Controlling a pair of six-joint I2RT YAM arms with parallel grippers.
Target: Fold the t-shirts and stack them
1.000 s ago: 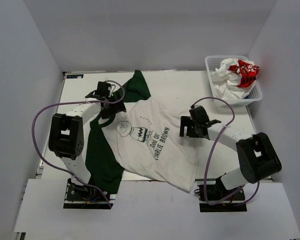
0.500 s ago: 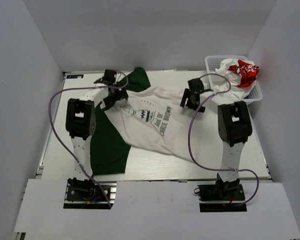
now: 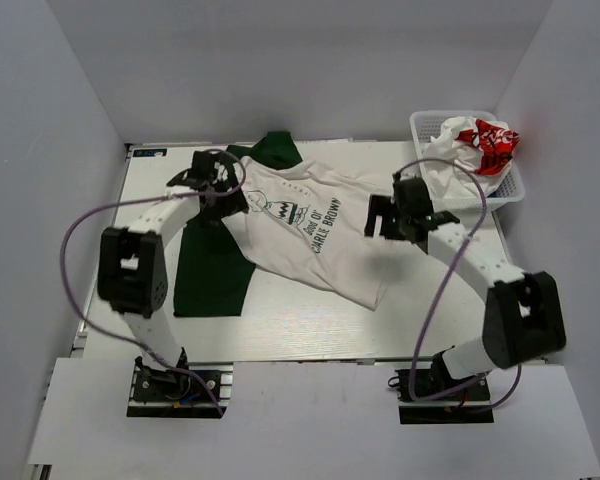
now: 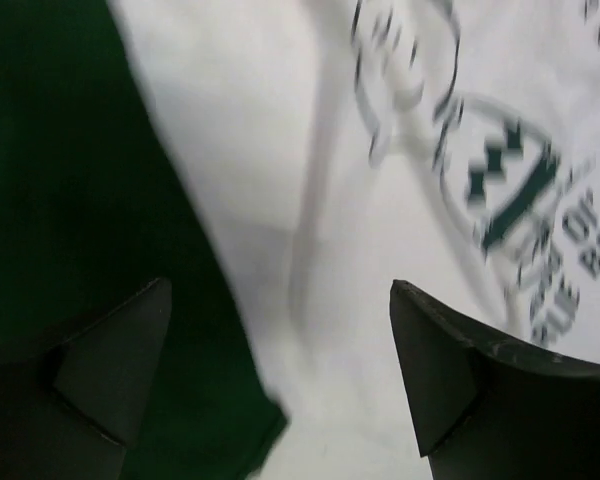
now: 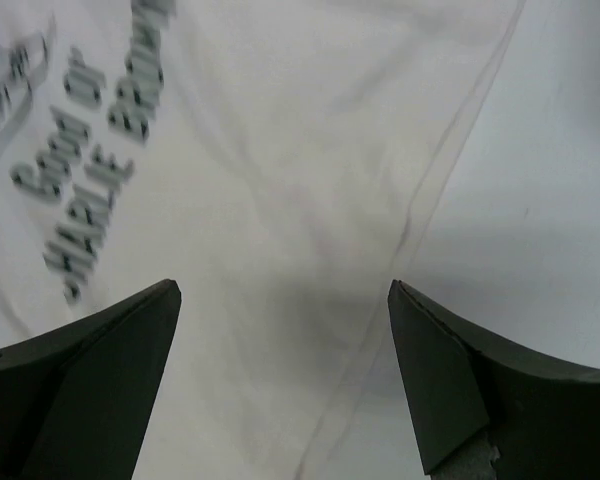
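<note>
The off-white t-shirt [image 3: 315, 250] with dark green sleeves [image 3: 215, 265] and dark lettering lies spread face up on the table, collar toward the far left. My left gripper [image 3: 223, 192] is open above its left shoulder; its wrist view shows the green sleeve [image 4: 70, 200] and the cartoon print [image 4: 500, 190] under the open gripper [image 4: 280, 290]. My right gripper [image 3: 382, 220] is open over the shirt's right edge; the hem edge [image 5: 430, 200] runs under the gripper [image 5: 285, 287]. The white t-shirt with red print [image 3: 475, 150] is crumpled in the basket. The blue t-shirt is out of view.
A white plastic basket [image 3: 420, 125] stands at the far right corner of the table [image 3: 310, 330]. White walls close in the left, back and right sides. Purple cables loop off both arms.
The shirt has been dragged from the near edge toward the far side and now lies flatter. Both grippers have moved slightly toward the far side and stand open over it.
</note>
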